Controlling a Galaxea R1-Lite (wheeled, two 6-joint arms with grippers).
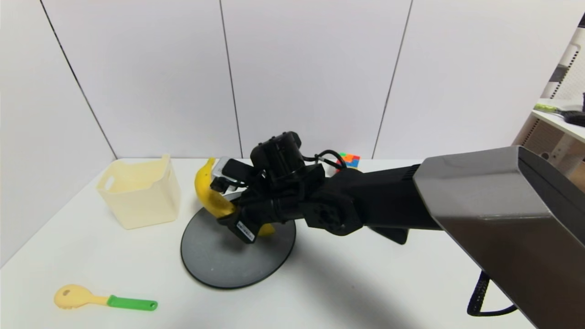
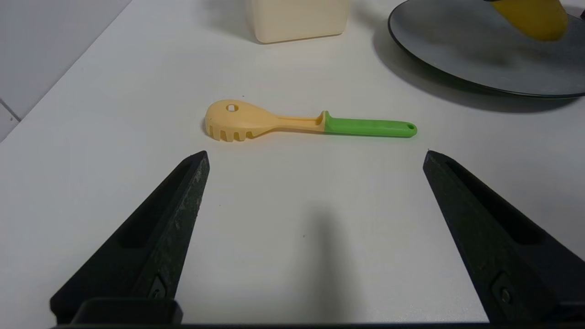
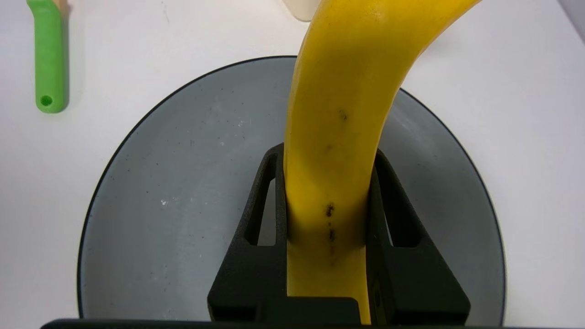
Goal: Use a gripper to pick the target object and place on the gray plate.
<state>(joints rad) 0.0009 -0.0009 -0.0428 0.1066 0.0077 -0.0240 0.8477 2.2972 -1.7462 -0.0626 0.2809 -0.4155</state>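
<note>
My right gripper (image 1: 228,214) is shut on the banana (image 1: 204,189), its black fingers clamped on both sides of the fruit's middle in the right wrist view (image 3: 327,153). The long yellow banana (image 3: 340,105) is held tilted over the gray plate (image 1: 219,262), its upper end rising past the plate's far-left rim towards the basket. The dark speckled plate (image 3: 173,192) lies directly beneath the jaws. I cannot tell whether the banana's lower end touches the plate. My left gripper (image 2: 315,155) is open and empty, low over the table near the spoon; it does not show in the head view.
A cream plastic basket (image 1: 139,192) stands left of the plate. A yellow spoon with a green handle (image 1: 105,299) lies at the front left, just ahead of my left gripper's fingers (image 2: 311,121). A coloured cube (image 1: 349,160) sits behind my right arm. A shelf (image 1: 560,116) stands at far right.
</note>
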